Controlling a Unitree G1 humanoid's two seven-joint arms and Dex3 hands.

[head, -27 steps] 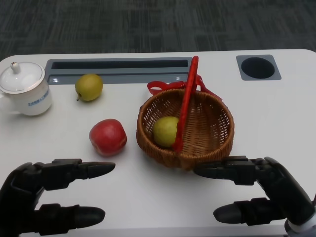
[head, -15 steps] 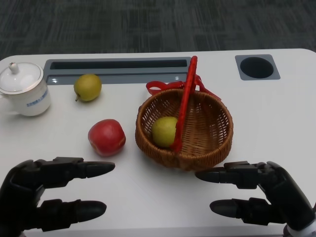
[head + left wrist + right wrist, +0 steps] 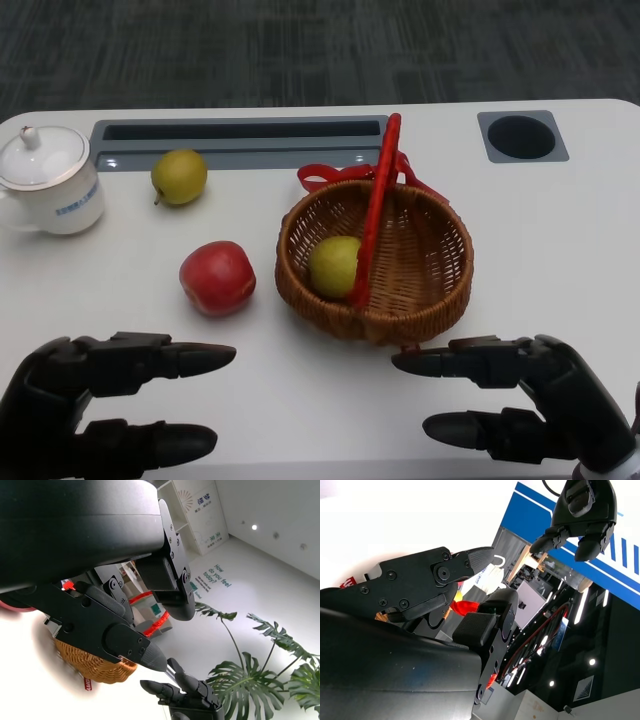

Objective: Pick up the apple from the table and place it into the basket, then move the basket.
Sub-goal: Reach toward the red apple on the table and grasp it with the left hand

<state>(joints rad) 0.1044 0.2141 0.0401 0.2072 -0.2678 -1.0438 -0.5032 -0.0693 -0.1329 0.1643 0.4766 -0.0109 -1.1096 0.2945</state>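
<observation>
Dark grey carpet behind, and a white worktop [image 3: 560, 250] with a long grey slot tray [image 3: 240, 143] along the far edge plus a round dark cup hole [image 3: 522, 136] at the far right. Both hands sit at the near edge holding nothing: the left hand [image 3: 95, 400] has its fingers spread apart and pointing toward the middle, empty, and the right hand [image 3: 520, 405] mirrors it, fingers apart and unloaded, its upper finger just near the front rim of the wicker basket [image 3: 420, 290], can't tell if it actually touches. The red apple [image 3: 217, 277] is on the worktop just left of the basket, not in it, and sits apart from the left hand. The basket has an upright red handle [image 3: 378, 205] with a red ribbon at the back, and there's a yellow-green fruit [image 3: 335, 265] inside, looks like a pear. Another pear [image 3: 179, 176] lies near the slot tray, and a white lidded teacup [image 3: 48, 180] is at the far left. The left wrist view shows leafy plants [image 3: 260, 655] and a bright room.
</observation>
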